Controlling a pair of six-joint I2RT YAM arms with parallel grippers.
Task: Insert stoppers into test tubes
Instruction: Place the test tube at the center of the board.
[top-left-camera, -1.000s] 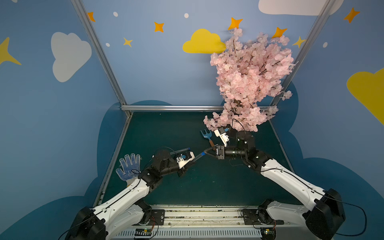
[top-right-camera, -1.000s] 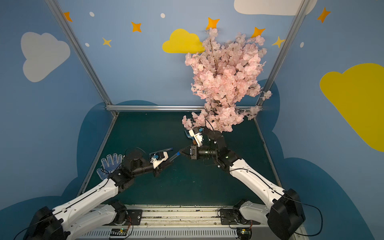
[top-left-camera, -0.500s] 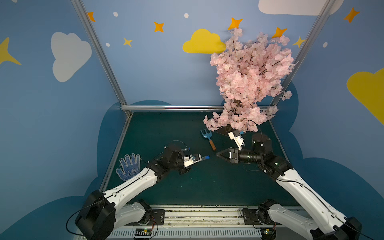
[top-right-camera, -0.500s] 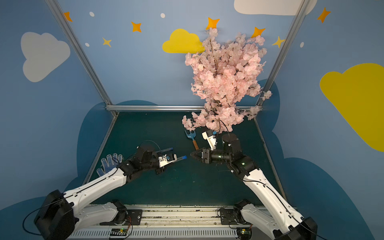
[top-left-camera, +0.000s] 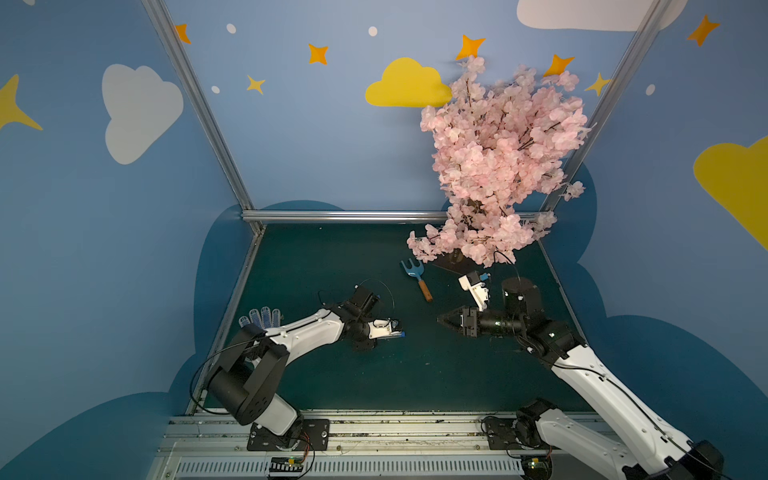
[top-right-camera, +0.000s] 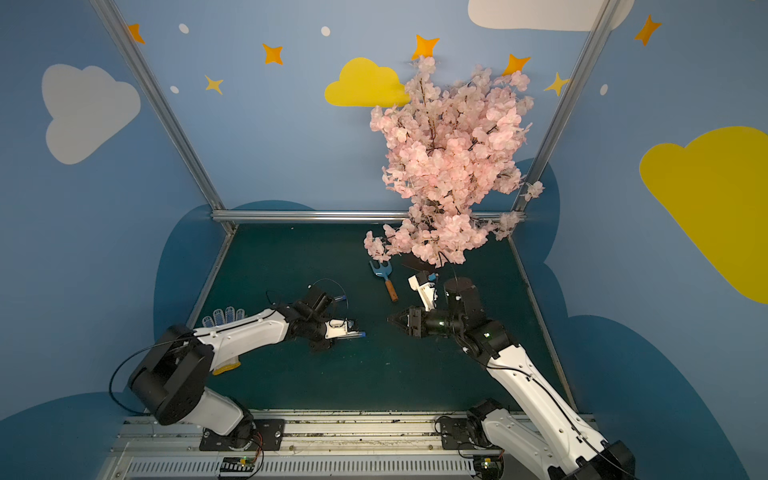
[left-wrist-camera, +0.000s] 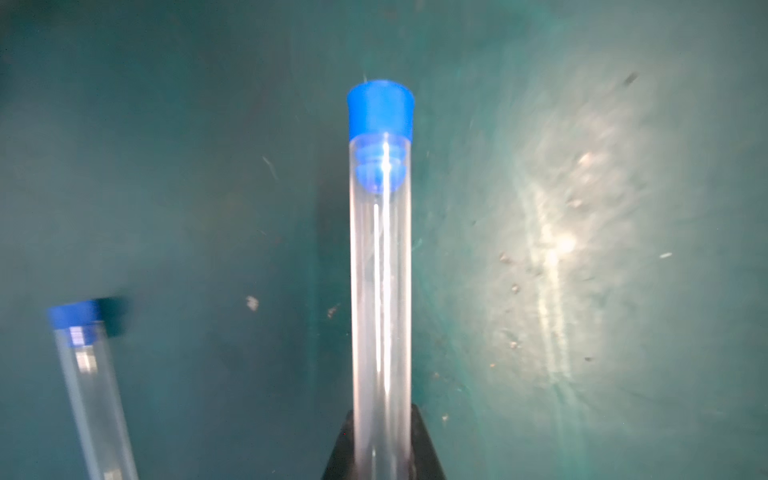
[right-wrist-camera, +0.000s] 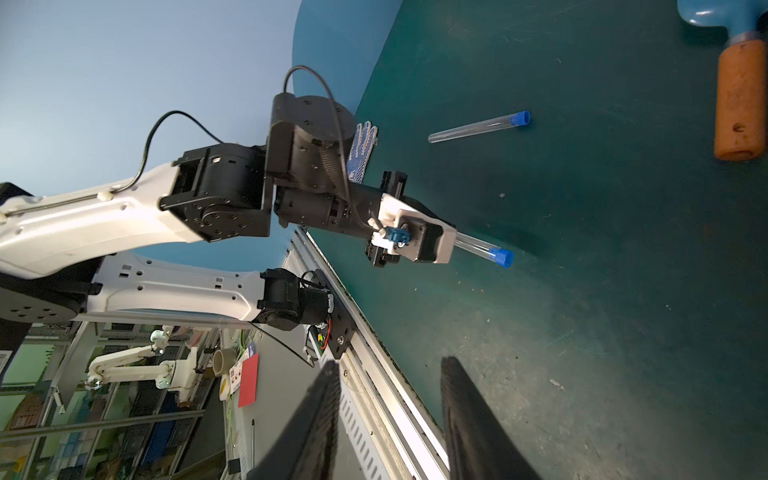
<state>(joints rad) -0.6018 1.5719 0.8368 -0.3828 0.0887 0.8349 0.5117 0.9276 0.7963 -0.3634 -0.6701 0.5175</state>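
Where blue walls (top-left-camera: 311, 145) painted with clouds and stars close in on three sides, a dark green counter (top-left-camera: 374, 374) lies scuffed and flecked with pale crumbs. It is edged by aluminium posts (top-left-camera: 199, 108), and a pink blossom tree (top-left-camera: 498, 158) stands at its far right corner. A garden fork (top-left-camera: 417, 278) lies near the tree's base and a dotted glove (top-left-camera: 262, 318) lies at the left edge.

The left jaws are clamped tight on a test tube (left-wrist-camera: 381, 291), whose closed end is hidden between them. Its long axis runs nearly level across the counter. Its mouth, plugged by a blue stopper (left-wrist-camera: 380, 108), points away from the left arm toward the right one.

A second test tube (right-wrist-camera: 478, 129) lies flat on the counter farther back, roughly parallel to the first. The second stopper (right-wrist-camera: 519, 119) is seated in its mouth and faces much the same way.

The right jaws stand partly apart with nothing between them, well apart from the held tube's stoppered end.
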